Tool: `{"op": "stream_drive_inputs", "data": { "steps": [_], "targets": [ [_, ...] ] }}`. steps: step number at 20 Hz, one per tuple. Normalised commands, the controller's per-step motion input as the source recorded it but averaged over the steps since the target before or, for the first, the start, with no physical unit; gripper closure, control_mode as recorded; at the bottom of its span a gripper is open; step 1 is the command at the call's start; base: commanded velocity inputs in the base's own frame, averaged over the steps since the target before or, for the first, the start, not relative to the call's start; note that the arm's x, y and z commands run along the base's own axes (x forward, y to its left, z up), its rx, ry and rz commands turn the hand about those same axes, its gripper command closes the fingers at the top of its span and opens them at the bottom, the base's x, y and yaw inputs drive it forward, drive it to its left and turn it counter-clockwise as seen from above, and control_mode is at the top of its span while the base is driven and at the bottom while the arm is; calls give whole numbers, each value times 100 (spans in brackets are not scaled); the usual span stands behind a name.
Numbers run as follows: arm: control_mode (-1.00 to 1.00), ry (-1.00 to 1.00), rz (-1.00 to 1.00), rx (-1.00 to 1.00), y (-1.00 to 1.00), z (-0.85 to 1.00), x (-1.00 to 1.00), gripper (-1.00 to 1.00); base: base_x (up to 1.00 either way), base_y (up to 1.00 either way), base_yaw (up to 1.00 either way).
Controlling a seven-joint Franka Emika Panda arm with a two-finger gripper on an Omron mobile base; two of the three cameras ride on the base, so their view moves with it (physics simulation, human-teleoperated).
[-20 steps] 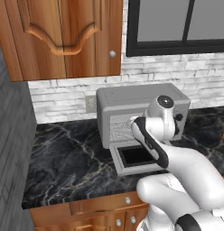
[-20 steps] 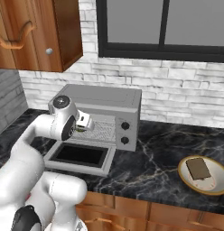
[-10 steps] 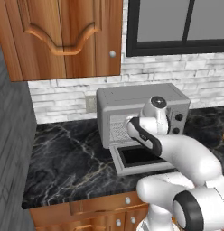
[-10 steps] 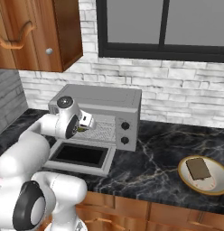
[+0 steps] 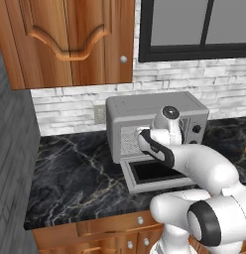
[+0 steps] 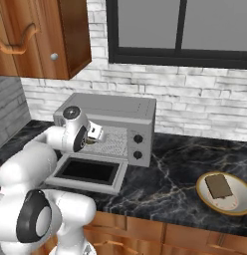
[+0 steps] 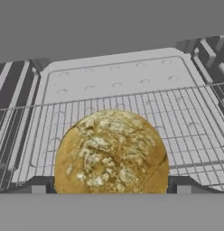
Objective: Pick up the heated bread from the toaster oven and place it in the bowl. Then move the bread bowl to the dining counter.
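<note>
Writing or brand marks we cannot find anywhere; the toaster oven (image 6: 108,127) carries two black knobs on its right panel and nothing we can read. Its door (image 6: 90,172) lies dropped open and flat on the black marble counter (image 6: 180,179) against the white brick wall. Inside, our hand view shows the heated bread (image 7: 111,155), a rounded golden-brown lump with a pale crackled top, resting on the wire rack (image 7: 190,117). We have our gripper (image 7: 111,189) reached into the oven mouth with its jaws spread wide, one dark fingertip (image 7: 38,186) on each side of the bread and both pressing on it. From the right base view the hand sits at the oven opening just above the open door. To the right on the same counter, well apart from the oven, stands the bowl (image 6: 202,191), cream inside with a gold rim, holding a flat dark brown square piece (image 6: 218,186).
</note>
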Motion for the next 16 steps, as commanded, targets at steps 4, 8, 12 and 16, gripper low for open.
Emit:
{"op": "stream_drive_inputs", "data": {
  "steps": [4, 8, 12, 16],
  "targets": [
    [-100, 0, -2, 4, -15, 7, -77, 100, 0, 0, 0],
    [-100, 0, -18, 13, -55, 54, -100, 100, 0, 0, 0],
    [-100, -8, -24, 13, -74, 86, -100, 100, 0, 0, 0],
    [-100, -12, -19, 6, -81, 97, -100, 100, 0, 0, 0]
  ]
}}
